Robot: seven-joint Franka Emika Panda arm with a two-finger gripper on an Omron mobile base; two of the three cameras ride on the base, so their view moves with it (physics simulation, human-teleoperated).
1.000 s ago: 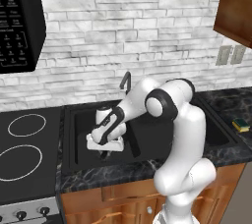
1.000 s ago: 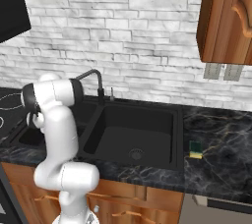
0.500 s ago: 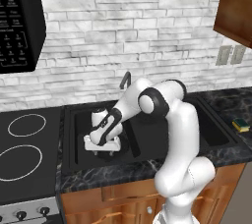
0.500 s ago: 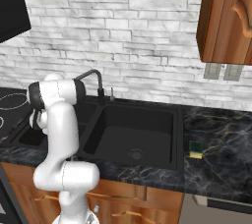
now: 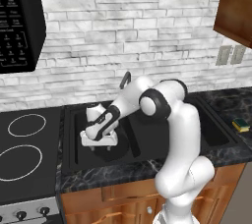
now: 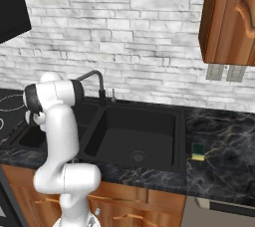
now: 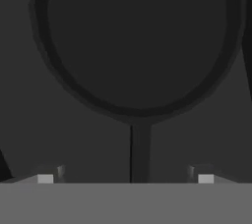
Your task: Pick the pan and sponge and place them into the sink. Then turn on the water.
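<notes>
The matte black pan [image 7: 138, 36] lies flat in the sink's left basin, seen from above in the hand view. Its thin handle [image 7: 140, 152] points toward me. My gripper [image 7: 125, 179] is open, with fingertips [image 7: 45, 179] far apart on both sides of the handle and touching nothing. In the left base view the gripper [image 5: 100, 143] hangs low inside the left basin of the black sink [image 5: 69, 120]. The yellow and green sponge [image 5: 240, 124] [image 6: 198, 151] rests on the dark counter right of the sink [image 6: 134, 136]. Water is out of view.
A slim black faucet [image 6: 94, 79] curves up behind the divider between the basins. A black stovetop [image 5: 24, 154] with white-ringed burners lies left of the sink, under a microwave [image 5: 15, 21]. Wooden cabinets hang at the upper right.
My hand has moved a little toward the wall and leftward in the left basin. The sponge has stayed where it was.
</notes>
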